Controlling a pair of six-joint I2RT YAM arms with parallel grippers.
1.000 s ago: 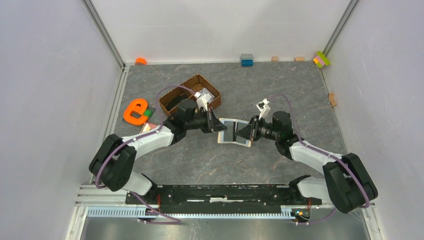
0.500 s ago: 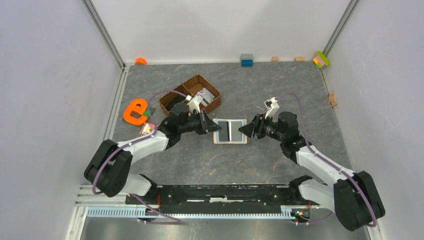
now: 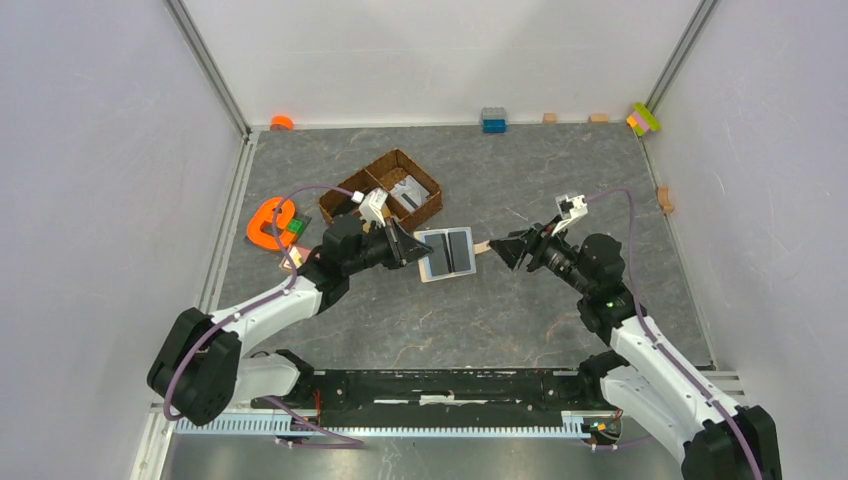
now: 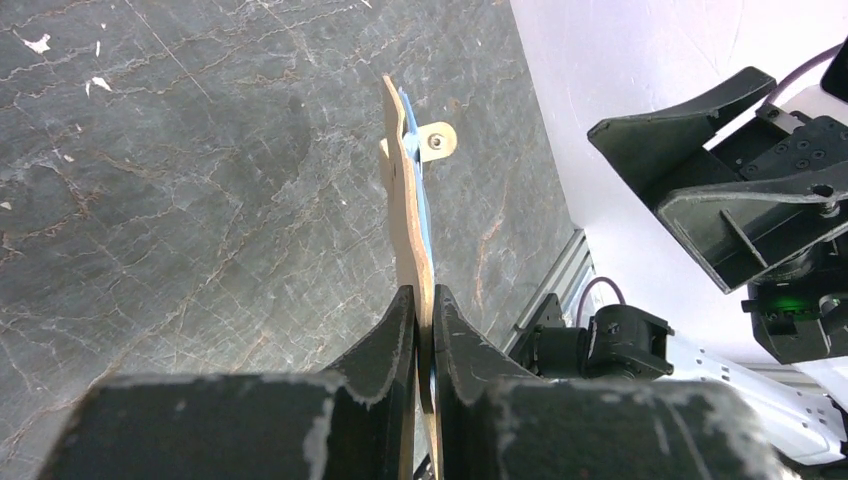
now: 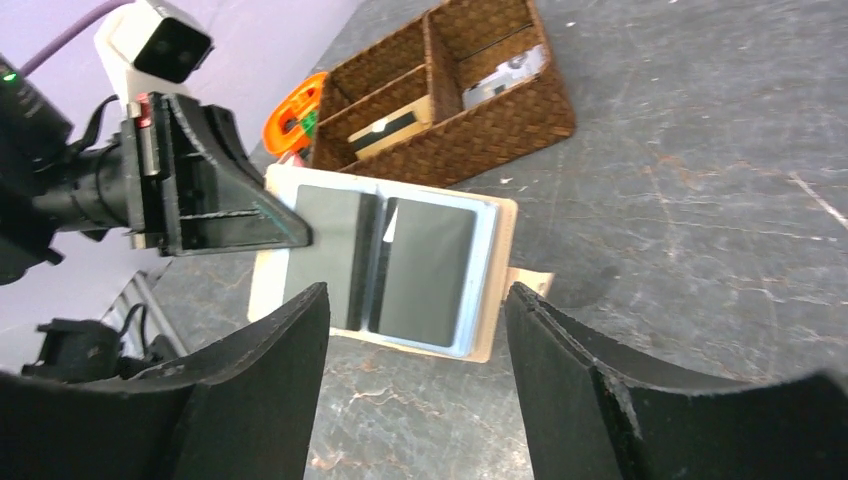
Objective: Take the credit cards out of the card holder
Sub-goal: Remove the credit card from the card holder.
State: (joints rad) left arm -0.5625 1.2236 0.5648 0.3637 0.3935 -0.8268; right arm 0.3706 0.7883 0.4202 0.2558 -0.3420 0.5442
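- Holder [image 3: 447, 253] is pinched at one edge by the left hand [image 4: 425, 300] and held open, clear of the tabletop [image 3: 520, 180].
- Right hand [image 3: 503, 249] is spread, just apart from the holder, facing its sleeves.
- Cards are judged not yet out; none can be made out in the dark sleeves.
- Next, a card edge must be found and pinched.

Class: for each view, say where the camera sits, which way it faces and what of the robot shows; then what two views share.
Top external: above and behind the bases, looking down on the table; both arms show.
Left wrist: on the left arm, looking along the left end effector, shut on the edge-on card holder.
Right wrist: on the right arm, facing the opened card holder past the open right end effector.
Shared: both wrist views show the card holder.
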